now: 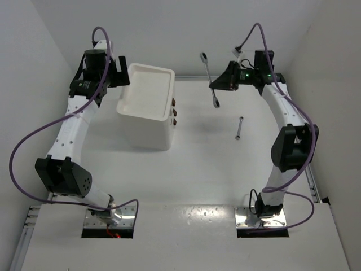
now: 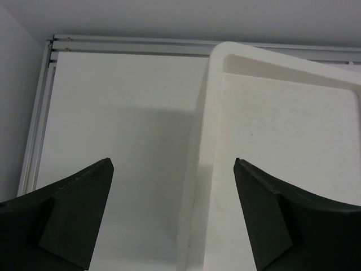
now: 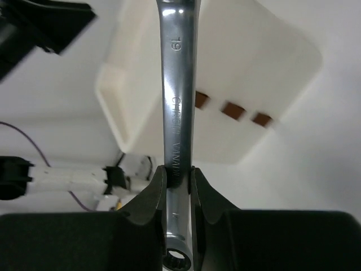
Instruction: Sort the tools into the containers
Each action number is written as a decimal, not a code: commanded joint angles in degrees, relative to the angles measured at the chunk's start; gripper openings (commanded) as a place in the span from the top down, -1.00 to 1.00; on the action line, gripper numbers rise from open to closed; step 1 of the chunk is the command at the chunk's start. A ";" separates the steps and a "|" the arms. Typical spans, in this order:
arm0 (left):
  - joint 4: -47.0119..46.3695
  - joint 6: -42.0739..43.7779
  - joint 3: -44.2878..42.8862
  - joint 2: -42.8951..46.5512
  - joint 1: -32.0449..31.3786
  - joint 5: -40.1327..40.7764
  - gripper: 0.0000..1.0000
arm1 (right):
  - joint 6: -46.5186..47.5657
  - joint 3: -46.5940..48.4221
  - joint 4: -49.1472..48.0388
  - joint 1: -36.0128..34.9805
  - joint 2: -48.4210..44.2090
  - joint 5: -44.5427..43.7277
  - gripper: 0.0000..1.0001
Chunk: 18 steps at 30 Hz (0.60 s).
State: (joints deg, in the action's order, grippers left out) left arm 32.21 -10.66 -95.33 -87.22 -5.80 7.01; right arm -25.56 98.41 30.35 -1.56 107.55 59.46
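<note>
We record a flat white table (image 1: 197, 169). Standing on it, left of centre toward the far side, is a deep white plastic rectangular bin (image 1: 146, 132). A slim silver metal tool (image 1: 240, 128) lies right of centre, well apart from that bin.

L arm (image 1: 70, 127) bent, reaching far back; L claw (image 2: 172, 166) spread wide apart. R arm (image 1: 290, 121) bent too; R claw (image 3: 178, 172) pinched tight on wrench (image 3: 176, 84).

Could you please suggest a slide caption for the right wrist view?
Right tool clamps a silver metal combination wrench, with the white plastic bin beyond.
</note>
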 commanded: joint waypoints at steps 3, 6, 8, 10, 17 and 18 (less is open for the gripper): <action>-1.53 -4.37 -0.30 2.23 2.90 3.80 -1.00 | -29.28 7.21 -30.08 -7.65 -1.39 4.27 1.00; -1.53 -5.95 -0.30 2.23 4.31 4.33 -1.00 | -31.48 14.24 -31.67 -12.92 3.01 2.15 1.00; -1.53 -6.57 -0.30 2.23 5.45 4.33 -1.00 | -32.27 19.78 -30.18 -16.27 6.79 0.93 1.00; -1.53 -7.88 0.23 2.85 5.97 4.33 -1.00 | -32.27 23.12 -28.95 -18.20 8.64 -0.13 1.00; -1.53 -7.89 1.81 4.78 8.35 3.72 -1.00 | -36.13 22.44 -28.33 -23.66 11.19 -6.37 1.00; -1.53 -7.89 1.81 4.78 8.35 3.72 -1.00 | -36.14 22.44 -28.33 -24.36 11.19 -7.85 1.00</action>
State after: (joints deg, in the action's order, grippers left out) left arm 32.10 -17.34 -93.86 -85.41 1.67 10.79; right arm -58.35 118.96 5.30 -25.36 118.83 56.16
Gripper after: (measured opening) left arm 0.997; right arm 0.146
